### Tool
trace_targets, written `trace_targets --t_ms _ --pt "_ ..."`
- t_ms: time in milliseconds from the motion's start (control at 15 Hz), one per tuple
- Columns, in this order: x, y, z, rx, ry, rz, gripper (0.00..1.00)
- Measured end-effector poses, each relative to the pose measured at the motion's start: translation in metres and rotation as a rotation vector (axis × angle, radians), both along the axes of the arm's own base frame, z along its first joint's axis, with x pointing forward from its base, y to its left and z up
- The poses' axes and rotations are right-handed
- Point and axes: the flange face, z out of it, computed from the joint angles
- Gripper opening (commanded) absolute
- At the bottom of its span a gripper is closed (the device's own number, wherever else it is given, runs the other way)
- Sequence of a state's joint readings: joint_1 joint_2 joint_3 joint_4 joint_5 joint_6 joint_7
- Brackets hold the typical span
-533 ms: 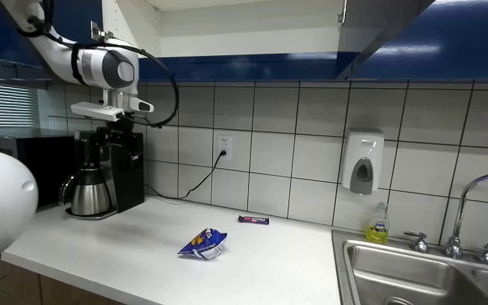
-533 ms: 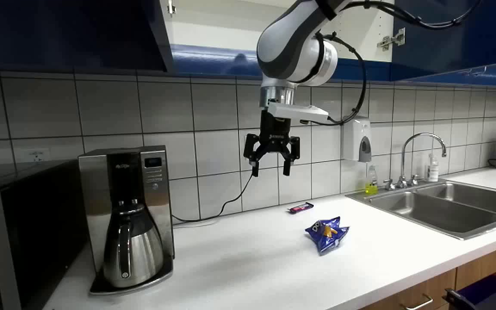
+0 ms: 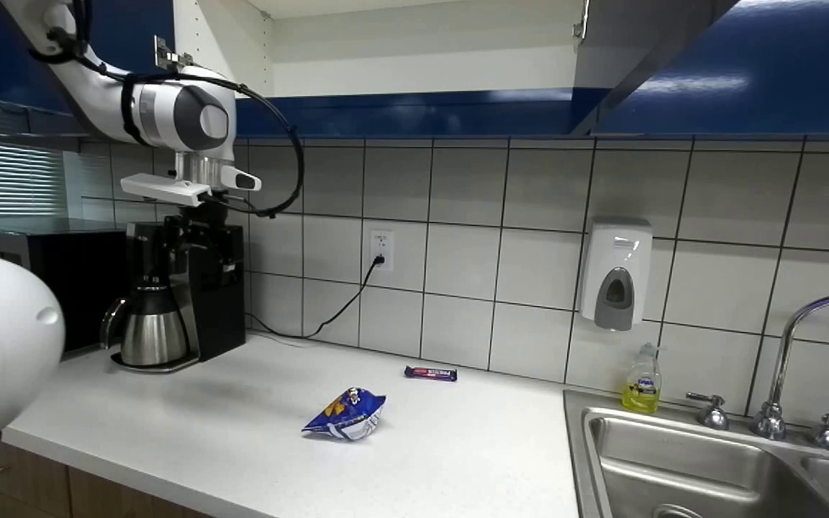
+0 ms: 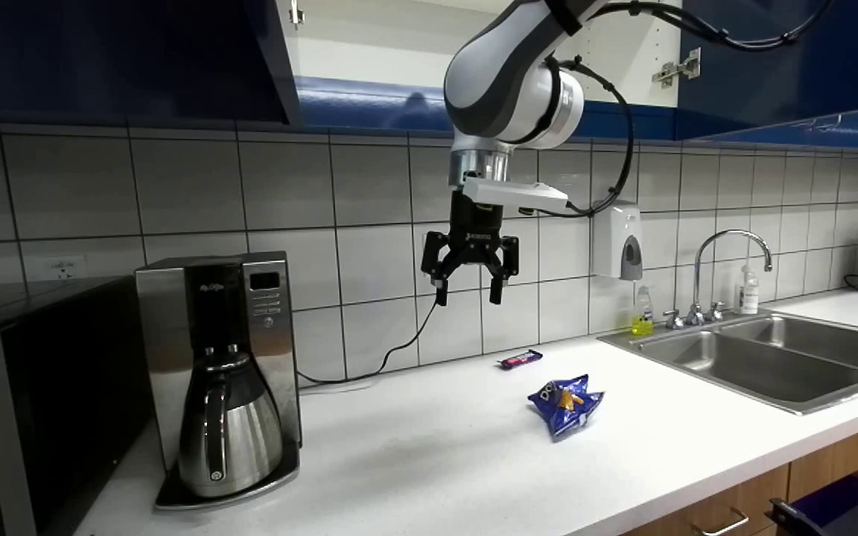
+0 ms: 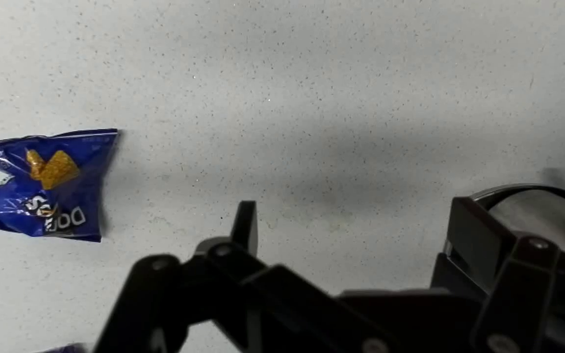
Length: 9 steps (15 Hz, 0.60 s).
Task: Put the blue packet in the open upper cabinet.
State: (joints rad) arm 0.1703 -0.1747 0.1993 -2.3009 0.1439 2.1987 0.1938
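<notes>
The blue packet (image 3: 348, 416) lies on the white counter, crumpled, with white and orange markings. It also shows in an exterior view (image 4: 566, 406) and at the left edge of the wrist view (image 5: 62, 189). The open upper cabinet (image 3: 422, 54) is above the tiled wall with a white interior and doors swung out; its interior also shows in an exterior view (image 4: 377, 45). My gripper (image 4: 468, 294) hangs pointing down above the counter, apart from the packet, between it and the coffee maker. In the wrist view the gripper (image 5: 354, 211) is open, with nothing between its fingers.
A coffee maker (image 4: 168, 357) with a steel carafe (image 3: 154, 327) stands beside a black microwave (image 4: 64, 372). A dark bar wrapper (image 3: 430, 373) lies near the wall. A steel sink (image 3: 688, 446), soap bottle (image 3: 642, 385) and wall dispenser (image 3: 616, 273) are beyond the packet.
</notes>
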Motion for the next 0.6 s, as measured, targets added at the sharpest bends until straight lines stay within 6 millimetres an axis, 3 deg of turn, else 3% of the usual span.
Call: trace_targets --t_ms 267,600 --pt "0.002 -0.003 -0.005 -0.005 0.005 0.046 1.00" --pt "0.011 -0.024 -0.013 -0.002 0.020 0.040 1.00"
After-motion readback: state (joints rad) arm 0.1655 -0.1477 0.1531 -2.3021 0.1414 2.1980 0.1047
